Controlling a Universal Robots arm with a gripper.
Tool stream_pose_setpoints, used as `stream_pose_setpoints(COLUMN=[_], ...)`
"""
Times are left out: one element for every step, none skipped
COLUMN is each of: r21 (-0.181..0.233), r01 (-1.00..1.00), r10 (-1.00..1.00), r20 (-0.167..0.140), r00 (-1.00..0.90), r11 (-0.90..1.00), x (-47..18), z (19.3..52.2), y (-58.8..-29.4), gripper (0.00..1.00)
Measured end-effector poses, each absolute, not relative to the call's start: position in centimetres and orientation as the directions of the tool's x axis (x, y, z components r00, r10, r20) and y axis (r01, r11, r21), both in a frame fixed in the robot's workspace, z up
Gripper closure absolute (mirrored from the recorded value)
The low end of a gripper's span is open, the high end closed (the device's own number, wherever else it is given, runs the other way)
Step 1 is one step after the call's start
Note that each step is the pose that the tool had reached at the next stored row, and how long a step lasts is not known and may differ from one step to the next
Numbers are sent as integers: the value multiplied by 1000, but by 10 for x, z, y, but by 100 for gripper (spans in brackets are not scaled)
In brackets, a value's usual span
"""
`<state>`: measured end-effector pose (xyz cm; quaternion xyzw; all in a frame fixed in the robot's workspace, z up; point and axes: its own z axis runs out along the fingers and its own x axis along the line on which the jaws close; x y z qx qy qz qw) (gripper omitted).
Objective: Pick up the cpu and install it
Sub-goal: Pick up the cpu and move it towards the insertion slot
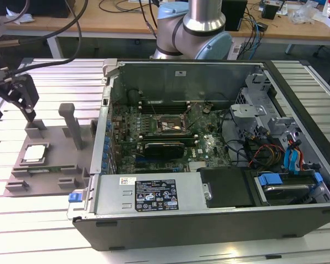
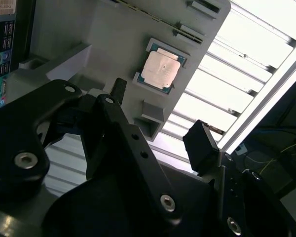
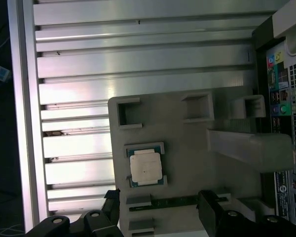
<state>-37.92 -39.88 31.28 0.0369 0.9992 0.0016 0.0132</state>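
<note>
The cpu (image 1: pixel 34 154) is a thin square chip with a silver top, lying flat in a recess of the grey tray (image 1: pixel 55 140) at the exterior view's left, beside the open computer case. Both wrist views show the cpu (image 2: pixel 161 70) (image 3: pixel 146 166) seated in its recess. My gripper (image 1: pixel 12 113) hangs above the tray's far left corner, higher than the cpu and apart from it. It is open, with nothing between the black fingers (image 2: pixel 202 145). The gripper (image 3: pixel 160 205) sits off to one side of the chip. The motherboard's socket (image 1: pixel 173 125) lies open inside the case.
A tall grey post (image 1: pixel 71 124) rises from the tray between the cpu and the case wall (image 1: pixel 102 137). A green memory stick (image 1: pixel 44 171) lies in a tray slot. A long black card (image 1: pixel 164 147) stands just in front of the socket. The arm's base (image 1: pixel 192 33) stands behind the case.
</note>
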Motion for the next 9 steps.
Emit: stream_pose_setpoints(r21=[4,4,4,4,4,4,4,4,4], r01=[74,74,74,74,74,74,74,74,74], r10=[74,74,74,74,74,74,74,74,74], r20=[-26,-26,-26,-26,-26,-27,-27,-26,-26], r00=[-997,-997,-997,-997,-997,-997,-997,-997,-997], r11=[997,997,997,997,997,997,997,997,997], x=[-379,-379,-379,-379,-379,-379,-379,-379,-379], z=[313,312,312,312,311,311,310,309,308], y=[-399,-399,-399,-399,-399,-399,-399,-399,-399], gripper=[26,26,26,26,26,26,26,26,26])
